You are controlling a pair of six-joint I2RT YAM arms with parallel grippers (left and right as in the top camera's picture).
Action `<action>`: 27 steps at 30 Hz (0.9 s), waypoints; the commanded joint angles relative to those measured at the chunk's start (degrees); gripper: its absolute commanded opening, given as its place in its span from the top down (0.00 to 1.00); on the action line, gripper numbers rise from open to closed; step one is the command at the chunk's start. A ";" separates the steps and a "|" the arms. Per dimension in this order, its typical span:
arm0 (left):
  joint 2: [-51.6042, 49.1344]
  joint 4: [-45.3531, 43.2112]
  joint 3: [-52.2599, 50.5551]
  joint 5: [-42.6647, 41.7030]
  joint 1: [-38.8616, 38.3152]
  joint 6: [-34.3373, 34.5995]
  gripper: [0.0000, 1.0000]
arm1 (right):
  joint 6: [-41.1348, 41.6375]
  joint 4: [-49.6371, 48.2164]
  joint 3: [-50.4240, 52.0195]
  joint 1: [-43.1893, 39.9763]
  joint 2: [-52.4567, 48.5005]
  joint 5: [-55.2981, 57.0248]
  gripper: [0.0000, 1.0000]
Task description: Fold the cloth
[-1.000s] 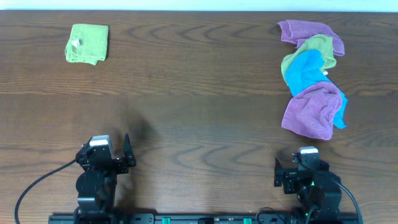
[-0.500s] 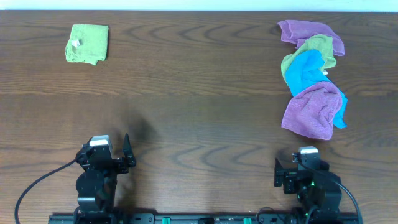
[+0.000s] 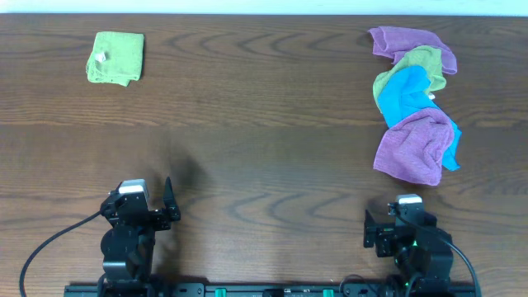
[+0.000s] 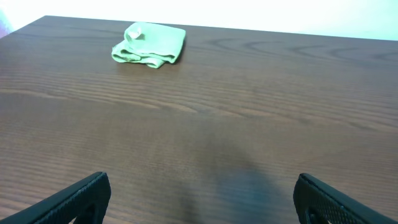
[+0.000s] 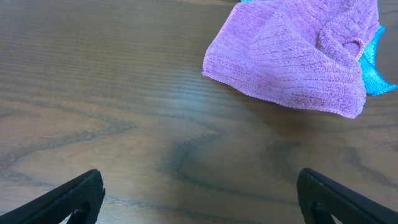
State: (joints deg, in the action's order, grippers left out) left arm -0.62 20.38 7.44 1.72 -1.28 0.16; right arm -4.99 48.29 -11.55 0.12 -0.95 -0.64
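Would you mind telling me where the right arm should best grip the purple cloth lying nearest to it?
I would take the purple cloth at its near-left corner, the right gripper descending from the robot's side. That corner juts out flat on the table, away from the blue cloth; the rest looks bunched.

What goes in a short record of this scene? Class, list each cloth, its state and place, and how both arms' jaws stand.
folded: small green terry cloth, neat square, far left
unfolded: two purple terry cloths, blue terry cloth, yellow-green terry cloth, crumpled in one heap, far right
surface: dark wooden table
left arm: jaws apart, empty
right arm: jaws apart, empty, facing the nearer purple terry cloth
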 commanded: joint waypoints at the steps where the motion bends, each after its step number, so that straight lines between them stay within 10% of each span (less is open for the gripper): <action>1: 0.37 0.24 -1.29 0.15 0.13 -0.39 0.05 | 0.66 0.09 0.74 -0.15 0.63 -0.46 0.01; 16: 0.37 0.24 -1.29 0.17 0.13 -0.39 0.05 | 1.31 -3.74 0.74 -0.15 0.63 -0.87 0.01; 21: 0.37 0.24 -1.29 0.15 0.13 -0.39 0.05 | 36.15 -18.86 0.74 -0.15 0.63 4.24 0.01; 27: 0.37 0.24 -1.29 0.15 0.13 -0.39 0.04 | 47.32 -26.40 0.76 -0.17 0.61 21.77 0.01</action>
State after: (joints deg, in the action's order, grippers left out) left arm -0.62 20.38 7.44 1.72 -1.28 0.16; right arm 31.66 23.00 -10.81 0.12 -0.82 11.05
